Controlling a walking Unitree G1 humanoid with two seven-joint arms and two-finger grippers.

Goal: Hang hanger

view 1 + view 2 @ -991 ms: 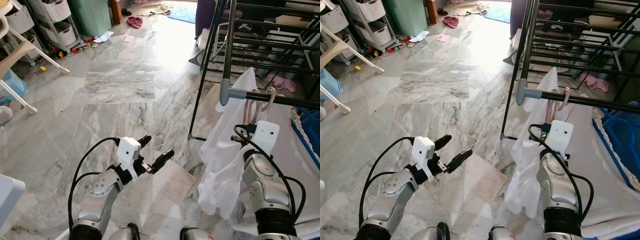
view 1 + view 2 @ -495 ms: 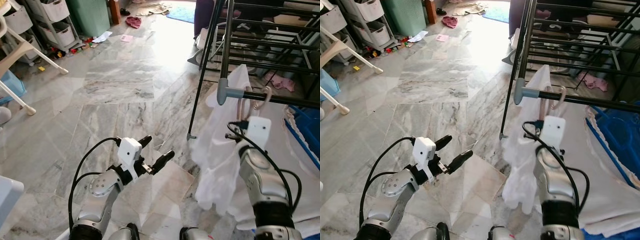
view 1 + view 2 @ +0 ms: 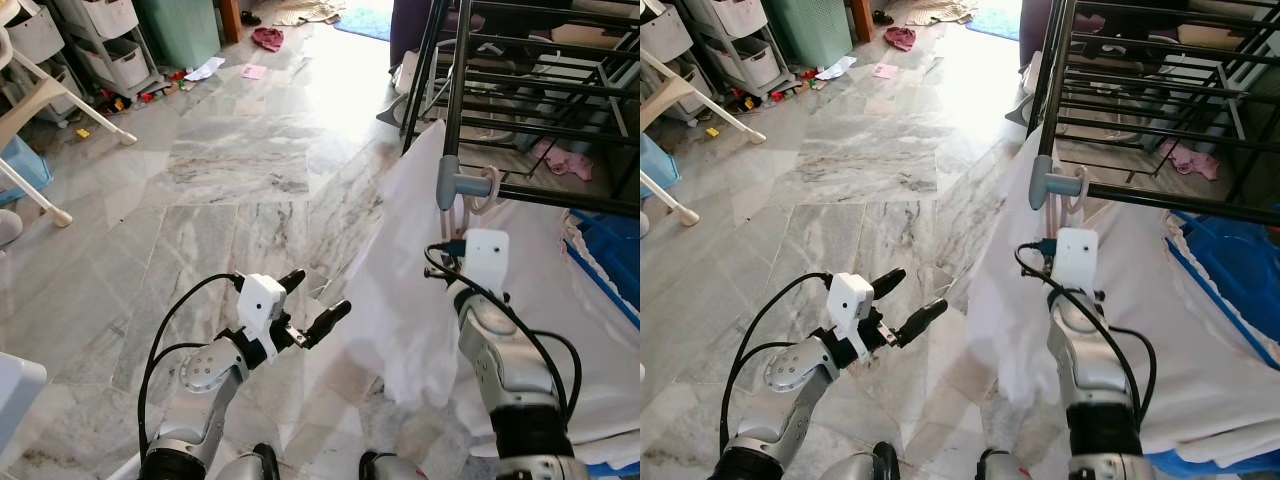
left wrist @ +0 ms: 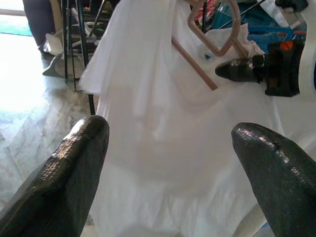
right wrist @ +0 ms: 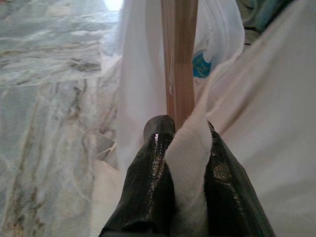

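White garment (image 3: 400, 300) beside open marble floor (image 3: 220, 160).

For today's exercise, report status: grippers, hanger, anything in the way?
Right gripper shut on hanger and white cloth, at rack rail. Left gripper open, idle. Cloth hangs beside the rail end.

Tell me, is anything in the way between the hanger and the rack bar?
Nothing visible blocks it. The right gripper is shut on the hanger and white garment, and the hook sits right beside the bar's grey end cap.
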